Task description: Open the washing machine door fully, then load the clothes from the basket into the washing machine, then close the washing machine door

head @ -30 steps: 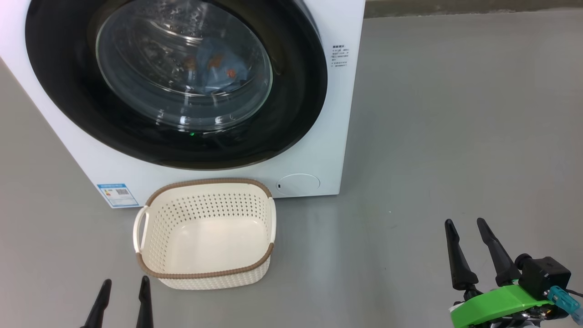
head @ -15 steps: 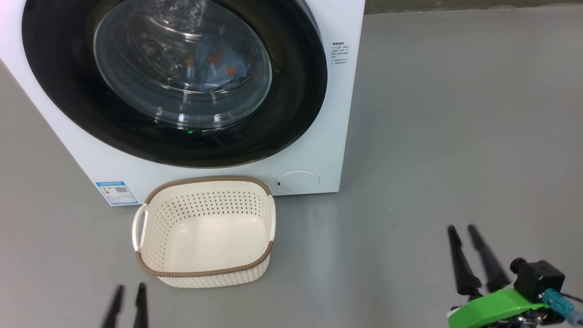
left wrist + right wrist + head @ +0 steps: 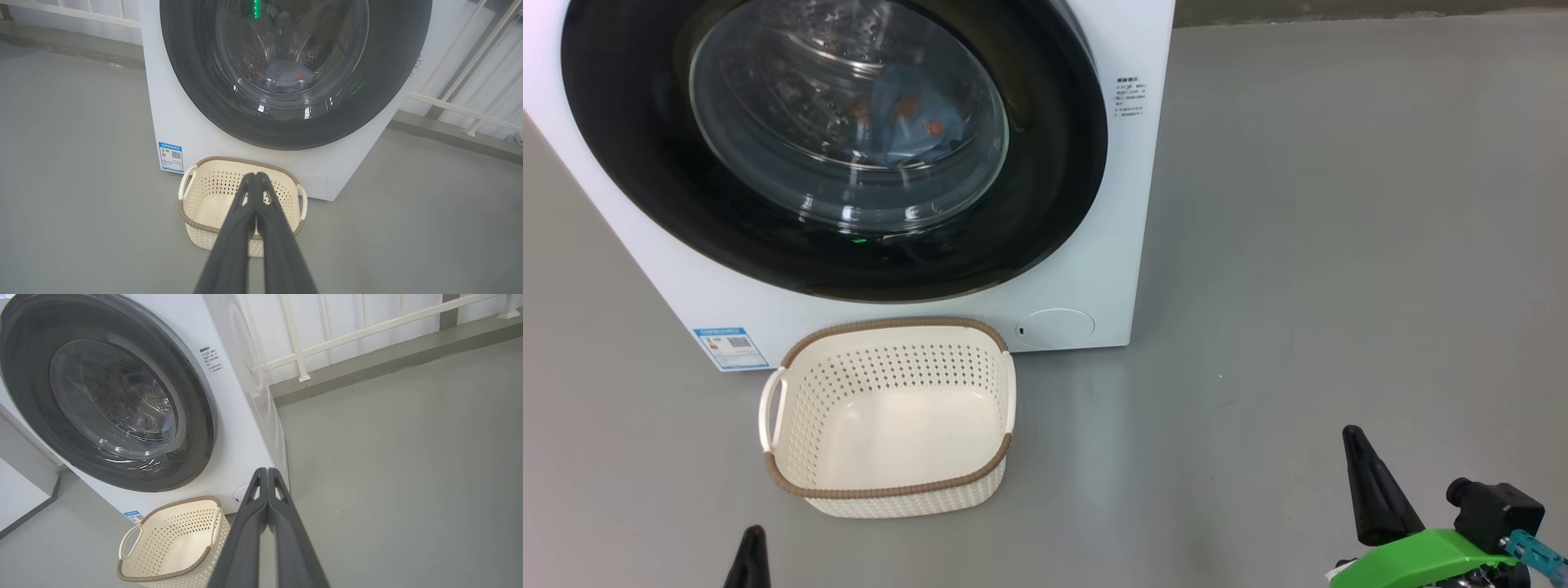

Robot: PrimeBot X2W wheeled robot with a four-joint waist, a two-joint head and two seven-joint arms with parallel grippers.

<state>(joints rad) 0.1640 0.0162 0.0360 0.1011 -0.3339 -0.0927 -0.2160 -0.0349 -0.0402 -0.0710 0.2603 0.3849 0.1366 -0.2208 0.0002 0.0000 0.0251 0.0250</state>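
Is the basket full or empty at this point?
Empty: the basket shows its bare cream floor in all three views; the clothes lie inside, behind the washing machine door.

Right gripper [image 3: 1353, 437], five o'clock: tapered matte-black fingers [image 3: 1376, 498], bright green plastic bracket [image 3: 1413, 557], boxy black camera [image 3: 1496, 513], teal cable plug [image 3: 1532, 552].

A sparse laundry corner, more test space than home — a white washing machine [image 3: 1125, 212] and basket [image 3: 890, 325] on a bare grey floor [image 3: 1339, 245], with a white railing [image 3: 293, 335] behind.
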